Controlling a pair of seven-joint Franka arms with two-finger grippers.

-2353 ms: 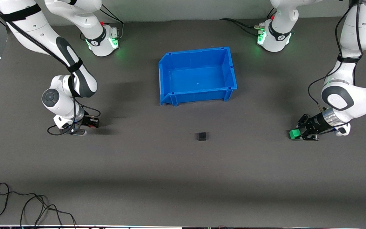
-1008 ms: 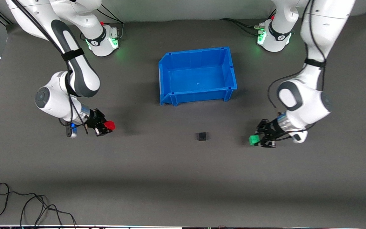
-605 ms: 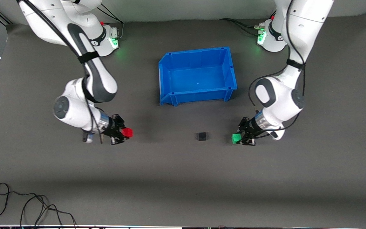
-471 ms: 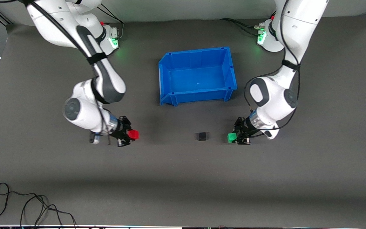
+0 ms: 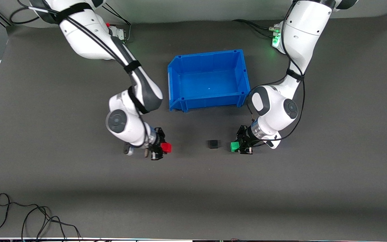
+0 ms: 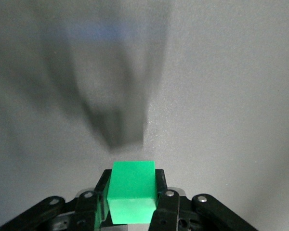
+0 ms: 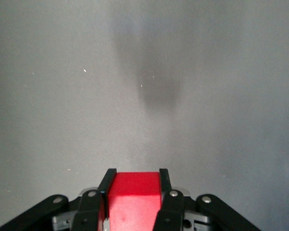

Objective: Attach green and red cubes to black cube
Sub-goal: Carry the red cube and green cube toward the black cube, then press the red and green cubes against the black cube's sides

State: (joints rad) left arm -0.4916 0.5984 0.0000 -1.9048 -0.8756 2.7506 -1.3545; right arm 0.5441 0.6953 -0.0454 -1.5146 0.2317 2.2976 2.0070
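The black cube (image 5: pixel 213 144) sits on the grey table, nearer to the front camera than the blue bin. My left gripper (image 5: pixel 236 147) is shut on the green cube (image 5: pixel 234 146) and holds it close beside the black cube, toward the left arm's end. In the left wrist view the green cube (image 6: pixel 132 190) sits between the fingers (image 6: pixel 166 204). My right gripper (image 5: pixel 165 148) is shut on the red cube (image 5: pixel 166 147), farther from the black cube, toward the right arm's end. The red cube (image 7: pixel 133 198) shows clamped in the right wrist view. The black cube shows in neither wrist view.
An open blue bin (image 5: pixel 180 64) stands at the table's middle, between the two arm bases. A black cable (image 5: pixel 29 218) lies coiled at the near edge toward the right arm's end.
Both arms have swung inward toward the black cube, each carrying its cube. The green cube now sits close beside it; the red cube has closed much of its gap.
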